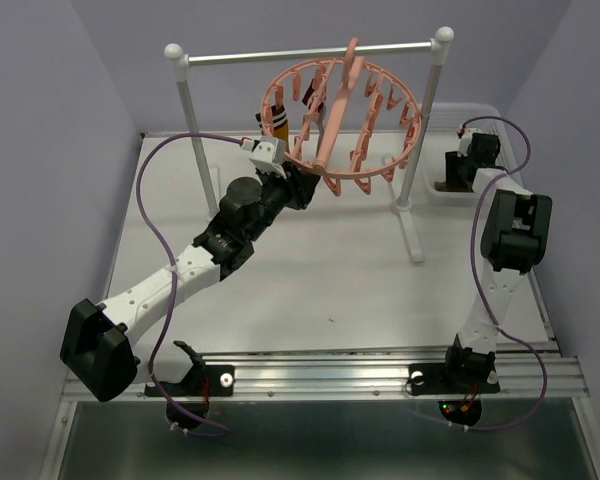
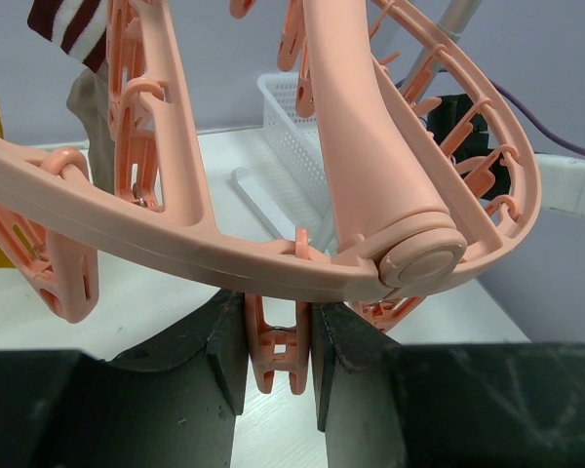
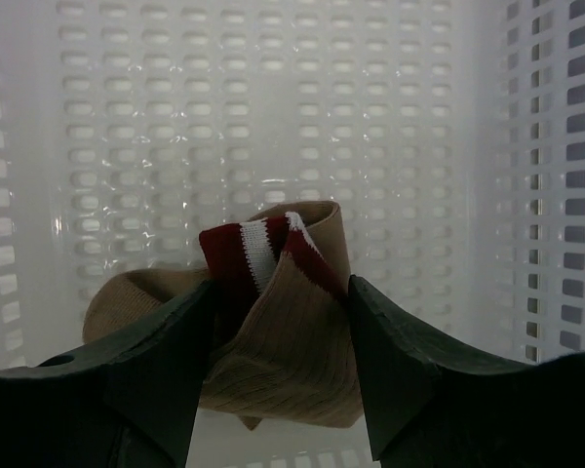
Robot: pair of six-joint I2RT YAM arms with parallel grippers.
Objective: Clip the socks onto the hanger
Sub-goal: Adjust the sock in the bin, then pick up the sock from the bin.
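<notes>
Up close, the left gripper [image 2: 278, 327] is clamped tight on one dangling clip [image 2: 278, 356] at the hanger's [image 2: 175, 244] near rim. Out right, the right gripper [image 3: 281, 322] is closing on a tan sock [image 3: 292, 370], striped cuff up, inside the white basket [image 3: 390, 117]. Farther back, a second sock [image 2: 73, 19] hangs from the ring, seemingly clipped, below the rail [image 1: 230, 56].

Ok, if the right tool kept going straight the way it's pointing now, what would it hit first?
The right tool would meet the brown sock first; it already sits between the fingers. Behind it is the white basket, though how far is unclear.
</notes>
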